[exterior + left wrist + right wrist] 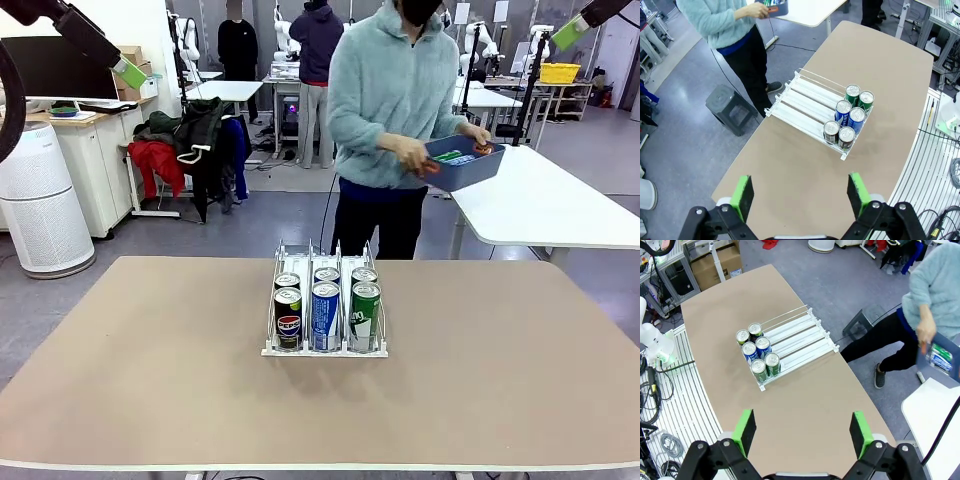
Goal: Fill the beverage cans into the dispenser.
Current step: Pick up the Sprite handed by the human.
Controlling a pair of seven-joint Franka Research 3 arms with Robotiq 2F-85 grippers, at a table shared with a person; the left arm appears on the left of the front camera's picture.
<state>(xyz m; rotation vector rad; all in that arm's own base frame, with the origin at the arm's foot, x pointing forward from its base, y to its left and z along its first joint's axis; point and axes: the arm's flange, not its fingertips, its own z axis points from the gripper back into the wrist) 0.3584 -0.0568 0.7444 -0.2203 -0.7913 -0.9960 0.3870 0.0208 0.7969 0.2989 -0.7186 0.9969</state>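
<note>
1. A tan table lies under the dispenser, which stands near the table's middle.
2. A person in a pale fleece top stands beyond the dispenser's far end, off the table's far edge.
3. The person holds a dark blue bin with both hands, beyond the dispenser and to its right, above a white side table. Green and blue-white shapes lie inside the bin, too small to name.
4. The dispenser is a white three-lane rack with thin wire dividers. The far half of each lane is bare.
5. The left gripper hangs high above and to the left of the dispenser, well apart from it. Its jaws are spread wide and grasp nothing.
6. The right gripper hangs high above and to the right of the dispenser, also well apart – its jaws are likewise released and empty.
7. Six beverage cans stand upright in the dispenser, two per lane, packed at its near end. In the front row are a black Pepsi can in the left lane, a blue-white can in the middle and a green-white can in the right lane. Each has a second can touching it from behind.
</note>
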